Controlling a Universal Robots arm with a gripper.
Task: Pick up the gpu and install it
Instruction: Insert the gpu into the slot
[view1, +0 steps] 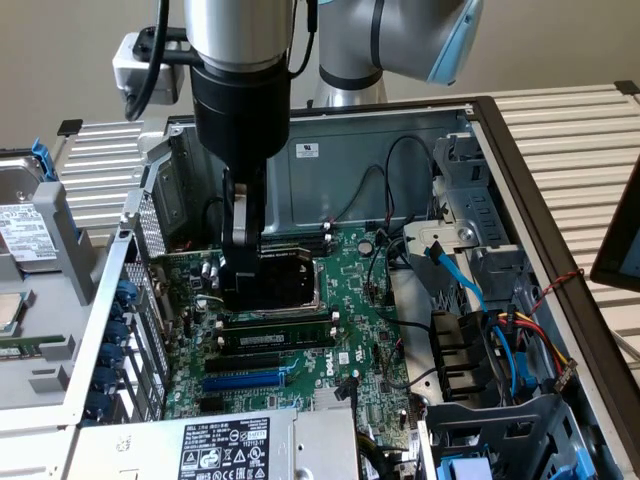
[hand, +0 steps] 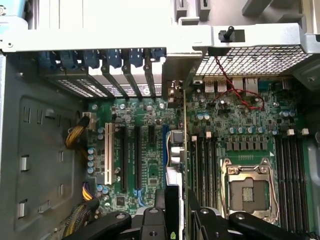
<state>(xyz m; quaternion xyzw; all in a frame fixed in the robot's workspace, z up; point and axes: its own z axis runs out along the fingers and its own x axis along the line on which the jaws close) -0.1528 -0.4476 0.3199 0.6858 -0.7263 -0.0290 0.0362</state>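
Note:
My gripper (view1: 240, 268) reaches down into the open computer case and is shut on the gpu (view1: 282, 280). The card stands upright, its glossy black shroud facing the exterior camera. The wrist view looks along the gpu (hand: 176, 144) edge-on. Its thin green board runs away from my gripper (hand: 177, 221) to the silver end bracket (hand: 174, 86) at the case's rear slot openings. The card hangs over the green motherboard (view1: 370, 290), between the blue slot (hand: 165, 150) and the row of black slots (hand: 205, 165). Whether its edge touches a slot is hidden.
The CPU socket (hand: 250, 190) lies open beside the card. Blue slot latches (hand: 115, 57) line the rear wall. Coloured cables (view1: 500, 340) and a drive cage fill the exterior view's right side. The power supply (view1: 225, 445) sits at the front, and a hard drive (view1: 25, 225) lies outside the case.

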